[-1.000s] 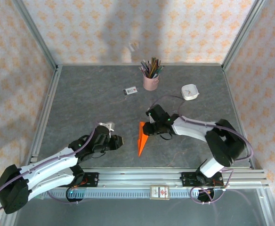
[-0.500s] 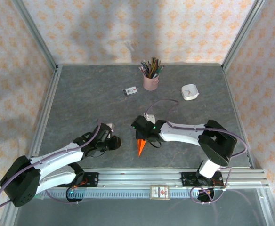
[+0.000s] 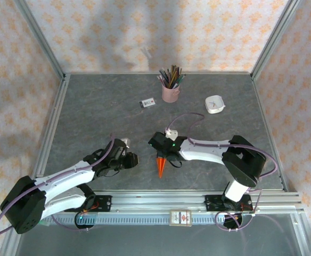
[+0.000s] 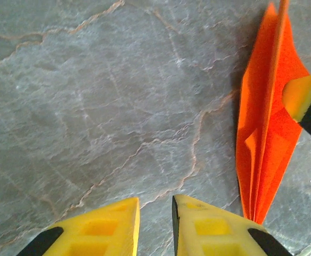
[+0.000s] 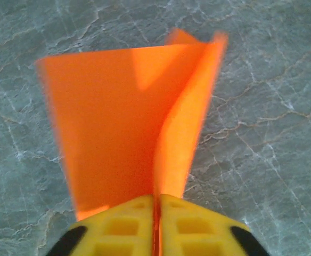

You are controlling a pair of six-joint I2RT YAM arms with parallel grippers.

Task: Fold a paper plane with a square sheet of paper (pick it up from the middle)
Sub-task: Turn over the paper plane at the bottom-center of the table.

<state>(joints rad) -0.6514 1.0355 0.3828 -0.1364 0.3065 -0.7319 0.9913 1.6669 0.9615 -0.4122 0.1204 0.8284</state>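
Well in front of the pencil cup, the right gripper has just closed onto the paper plane, so lifting can follow; the left gripper sits narrowly parted, empty.

The paper plane, a slim bright-orange creased dart, points toward the near edge of the table.

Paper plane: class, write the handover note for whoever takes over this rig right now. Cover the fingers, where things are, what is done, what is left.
Right fingers: shut on the paper plane.
Left fingers: slightly apart, empty, low over the table just left of the plane.
Plane: between the two arms near the front edge, pointed end toward the bases.
Done: sheet folded into a slim dart.
Left: probably a last crease or wing spread, then release.
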